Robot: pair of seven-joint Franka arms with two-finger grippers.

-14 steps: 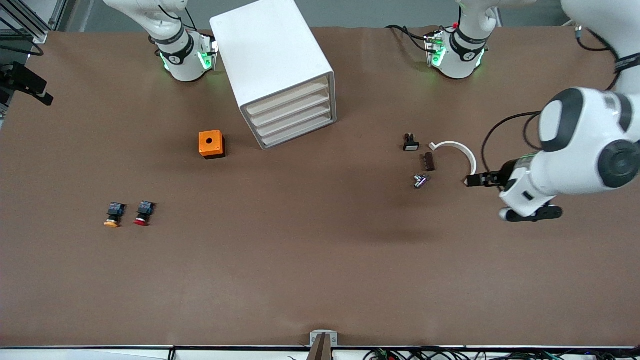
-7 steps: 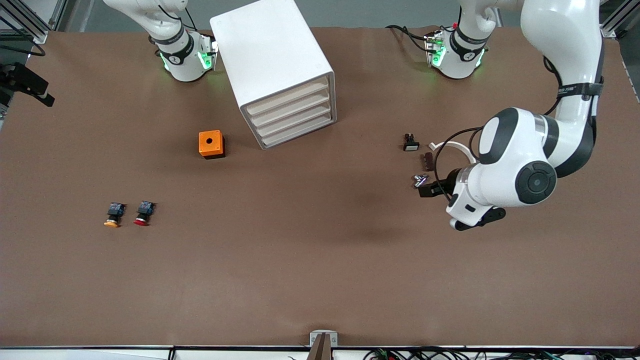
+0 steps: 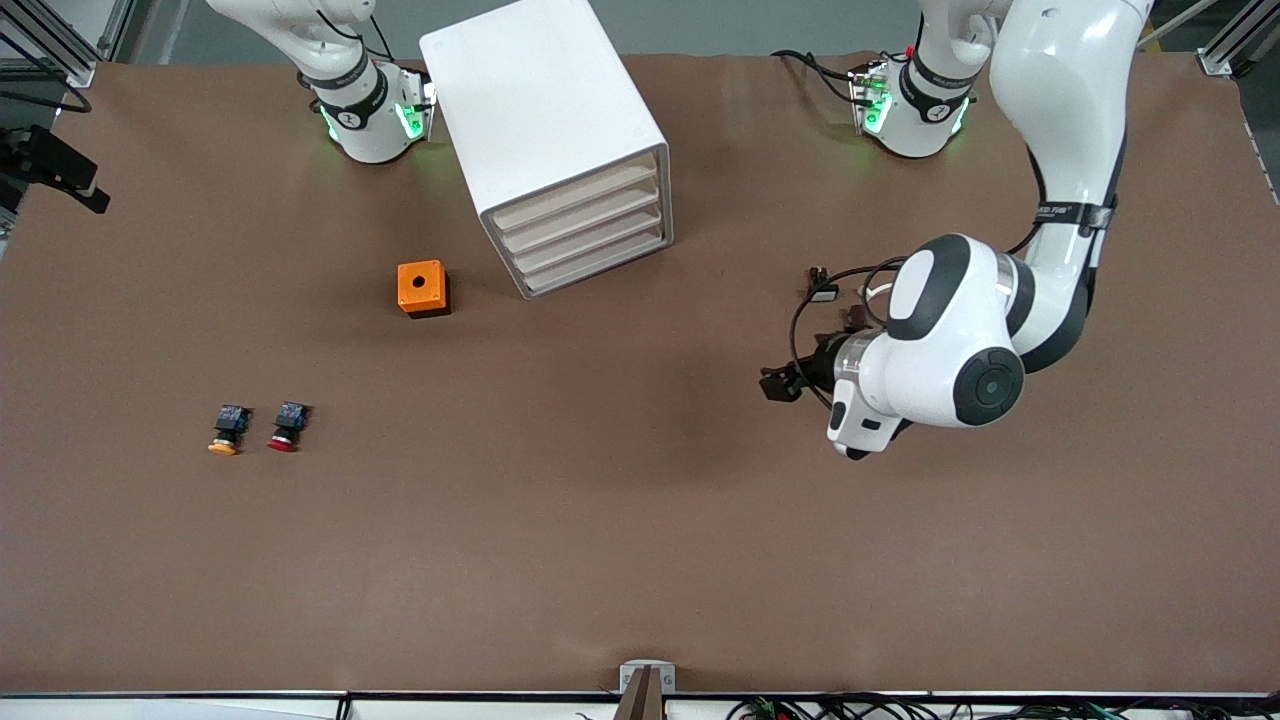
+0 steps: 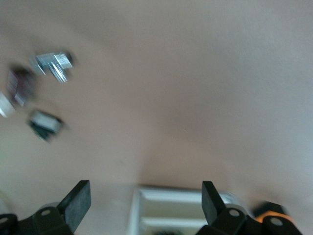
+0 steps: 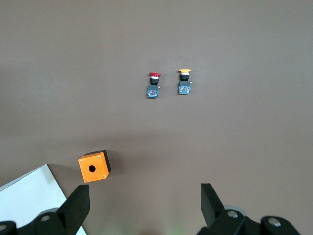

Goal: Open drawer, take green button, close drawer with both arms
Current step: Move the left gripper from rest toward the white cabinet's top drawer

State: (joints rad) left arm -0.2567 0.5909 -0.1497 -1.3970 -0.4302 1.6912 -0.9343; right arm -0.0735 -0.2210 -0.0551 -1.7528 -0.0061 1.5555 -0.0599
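Observation:
The white cabinet [image 3: 545,120] stands near the right arm's base, with all four drawers shut. The lower drawer [image 3: 598,262] shows only its plain front. The green-capped button is hidden. My left gripper [image 3: 775,385] hangs open and empty over bare table, between the cabinet and a cluster of small parts. In the left wrist view the left gripper [image 4: 144,205] has its jaws wide apart, with the cabinet [image 4: 176,210] blurred between them. My right gripper [image 5: 144,205] is open and empty, high over the table beside the cabinet's corner [image 5: 29,196]. It is at the left edge of the front view.
An orange box [image 3: 423,288] with a round hole sits beside the cabinet. A red-capped button [image 3: 286,428] and an orange-capped button [image 3: 226,432] lie nearer the front camera. A black-and-white part [image 3: 821,290] and other small parts lie under the left arm.
The left arm has swung from its end of the table toward the middle, passing over the small parts. Its gripper is now closer to the cabinet. Nothing on the table has moved.

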